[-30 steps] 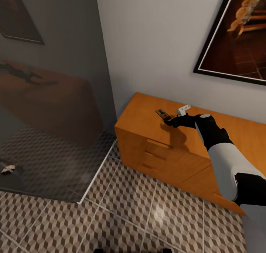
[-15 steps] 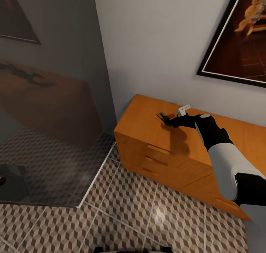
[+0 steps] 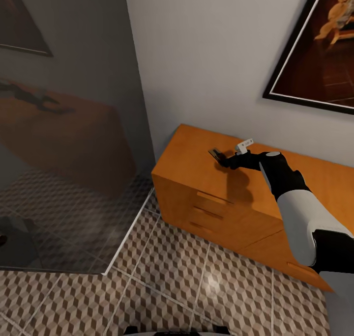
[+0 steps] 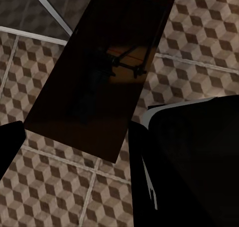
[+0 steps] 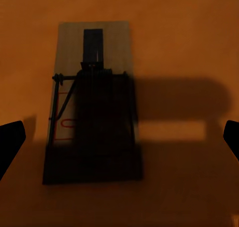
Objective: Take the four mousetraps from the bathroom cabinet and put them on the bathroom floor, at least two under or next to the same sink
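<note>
Much of what you are looking at is cut off or dim: in the head view the cabinet (image 3: pixel 206 188) is running out past the right edge, so you are seeing only three of its drawer fronts clearly, and your right forearm is covering part of its top. The framed picture (image 3: pixel 319 46) on the wall is cropped at the corner. To the left, a glass panel (image 3: pixel 64 154) is throwing back a blurred reflection of the orange wood, and what is sitting behind it at the lower left is too dark to name. In the left wrist view, your left gripper (image 4: pixel 74 137) is showing only as black shapes at the edges, over the bathroom floor (image 4: pixel 199 53) with its cube pattern and with a dark mousetrap between them; you cannot tell how its fingers are standing. Another mousetrap (image 3: pixel 216 154) is lying flat on the cabinet top near the left end, and your right gripper (image 3: pixel 225 160) is hovering just at it. In the right wrist view the mousetrap (image 5: pixel 92 102) is appearing as a pale brown board with a dark wire spring and bar and faint red markings, its lower half sunk in shadow. The two fingertips (image 5: pixel 10 142) are standing wide apart on either side, released and grasping nothing.
</note>
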Controlling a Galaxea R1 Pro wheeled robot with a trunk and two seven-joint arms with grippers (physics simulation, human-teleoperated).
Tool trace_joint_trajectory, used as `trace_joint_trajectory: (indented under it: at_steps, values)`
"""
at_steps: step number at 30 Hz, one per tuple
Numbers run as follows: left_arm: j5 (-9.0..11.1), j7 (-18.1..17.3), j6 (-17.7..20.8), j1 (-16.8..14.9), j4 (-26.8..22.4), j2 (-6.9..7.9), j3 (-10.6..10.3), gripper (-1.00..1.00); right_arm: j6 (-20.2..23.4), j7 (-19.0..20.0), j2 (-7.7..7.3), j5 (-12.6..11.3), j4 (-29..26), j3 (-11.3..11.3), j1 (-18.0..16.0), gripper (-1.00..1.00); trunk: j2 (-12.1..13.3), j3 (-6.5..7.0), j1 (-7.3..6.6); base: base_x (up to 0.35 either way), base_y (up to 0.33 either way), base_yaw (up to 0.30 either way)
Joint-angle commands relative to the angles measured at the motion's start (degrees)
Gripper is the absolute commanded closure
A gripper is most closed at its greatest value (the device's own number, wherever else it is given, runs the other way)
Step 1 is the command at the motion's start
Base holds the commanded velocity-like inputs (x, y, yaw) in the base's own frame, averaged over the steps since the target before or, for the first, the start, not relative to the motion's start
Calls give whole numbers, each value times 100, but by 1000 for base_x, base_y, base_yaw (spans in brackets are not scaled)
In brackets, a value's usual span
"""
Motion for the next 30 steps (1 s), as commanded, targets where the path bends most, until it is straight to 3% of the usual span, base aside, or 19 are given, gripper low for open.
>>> trace_joint_trajectory:
  at_steps: [1,10,30]
  values:
    - [-7,69,-22,-6,14,-3,-51,100,22,50,4,40,-9,-29,-3,-100,-9,-16,3,0,0,0]
    - [-7,69,-22,-6,18,0,-51,100,15,394,4,31,-9,-29,73,-100,-9,-39,3,0,0,0]
    - [-7,69,-22,-6,14,-3,-51,100,13,433,4,37,-17,-38,100,-100,-9,-40,3,0,0,0]
